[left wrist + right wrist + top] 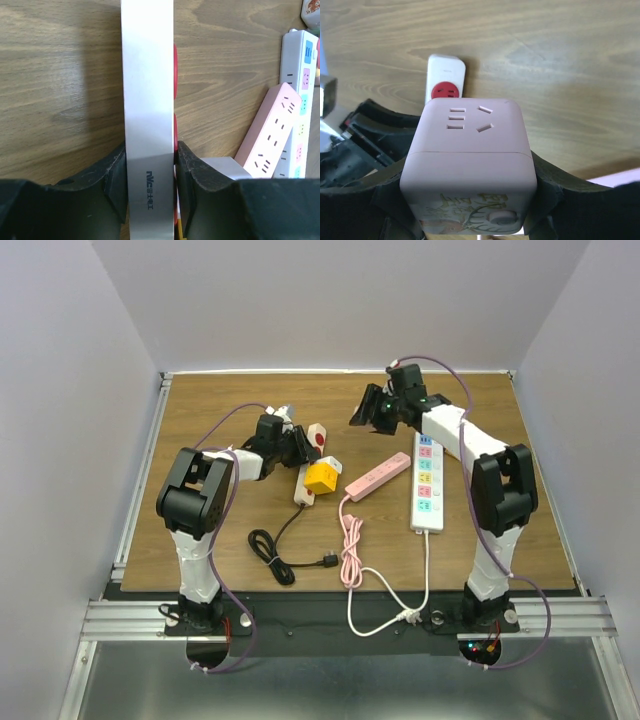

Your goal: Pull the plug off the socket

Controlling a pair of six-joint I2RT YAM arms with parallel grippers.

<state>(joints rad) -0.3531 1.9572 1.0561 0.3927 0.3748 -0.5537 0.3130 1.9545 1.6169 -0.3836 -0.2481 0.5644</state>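
Left hand (150, 172) clamps white strip (147, 75); right hand (470, 187), seemingly, pink cube (470, 125).

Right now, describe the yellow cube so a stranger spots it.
On the wooden table, find the white strip in the left gripper. The yellow cube sits at its near end, beside the pink strip, the only yellow thing there.

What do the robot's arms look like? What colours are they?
The left arm and the right arm are both white tubes with chunky black joints. A thin purple cable loops along each one. The left gripper and the right gripper are black, each with two stubby fingers.
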